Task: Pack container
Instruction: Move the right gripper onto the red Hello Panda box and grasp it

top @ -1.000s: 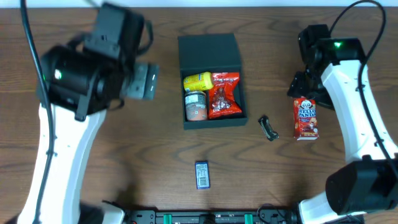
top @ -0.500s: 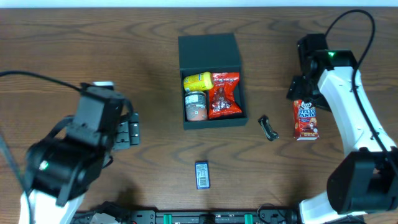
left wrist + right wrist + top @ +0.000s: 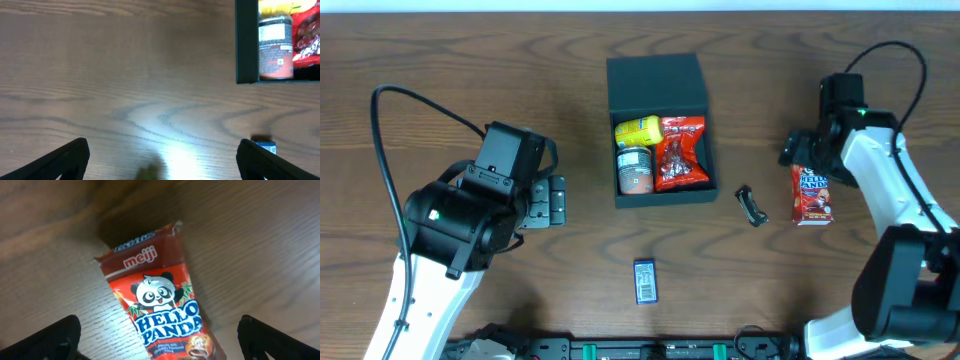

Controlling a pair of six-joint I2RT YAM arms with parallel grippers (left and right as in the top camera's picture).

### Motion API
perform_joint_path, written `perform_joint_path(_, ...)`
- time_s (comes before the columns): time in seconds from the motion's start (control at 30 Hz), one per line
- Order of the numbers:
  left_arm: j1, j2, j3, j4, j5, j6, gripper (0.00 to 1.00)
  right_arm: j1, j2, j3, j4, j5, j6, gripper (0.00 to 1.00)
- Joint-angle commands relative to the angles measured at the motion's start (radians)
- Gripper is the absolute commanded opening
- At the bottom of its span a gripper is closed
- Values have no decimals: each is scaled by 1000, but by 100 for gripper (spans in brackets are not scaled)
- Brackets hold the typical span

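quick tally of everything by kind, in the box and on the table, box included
snack packs: 3 (yellow pack, red pack, hello panda pack)
can: 1
black clip: 1
small blue packet: 1
container: 1
total: 7

Left end effector [image 3: 162,161] spread wide, right end effector [image 3: 160,342] spread wide, both pointing downward

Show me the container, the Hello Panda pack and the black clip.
container [image 3: 656,85], overhead, open lid's flat face.
Hello Panda pack [image 3: 154,295], right wrist, panda's face.
black clip [image 3: 751,206], overhead, its middle.
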Motion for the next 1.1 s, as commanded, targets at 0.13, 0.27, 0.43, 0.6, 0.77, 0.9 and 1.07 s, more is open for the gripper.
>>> perform_joint_path(0.13,3,2,1,6,26,-2,95,-5,87,-25,23,-16,-41,99)
perform_joint_path(0.27,3,2,1,6,26,-2,95,-5,150,-25,41,-20,-40,99)
perform_joint_path(0.43,3,2,1,6,26,3,95,-5,195,-25,47,-27,-38,99)
perform_joint_path(0.6,3,3,1,6,25,6,95,-5,196,-25,47,-27,-32,99)
perform_joint_path(0.77,3,3,1,6,25,6,95,-5,196,-25,47,-39,-32,99)
perform_joint_path(0.9,3,3,1,6,25,13,95,-5,196,-24,47,-38,-32,96)
perform_joint_path(1.07,3,3,1,6,25,13,95,-5,196,-21,47,-39,-32,77)
